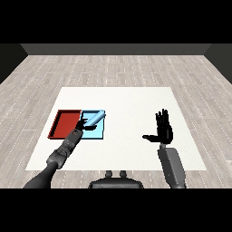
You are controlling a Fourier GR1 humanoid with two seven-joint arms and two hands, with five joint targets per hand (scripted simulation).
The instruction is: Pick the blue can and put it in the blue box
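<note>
The blue can is shown tilted over the light blue tray, grasped by the curled fingers of the left hand. The red tray is placed touching it, toward the white table's left edge. The right hand is raised near the right edge, fingers straight and spread.

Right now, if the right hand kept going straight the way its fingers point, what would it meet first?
Nothing, it seems. The right hand is open with its fingers pointing away across the bare white table; both trays and the can sit far to its left. Its height is unclear.
</note>
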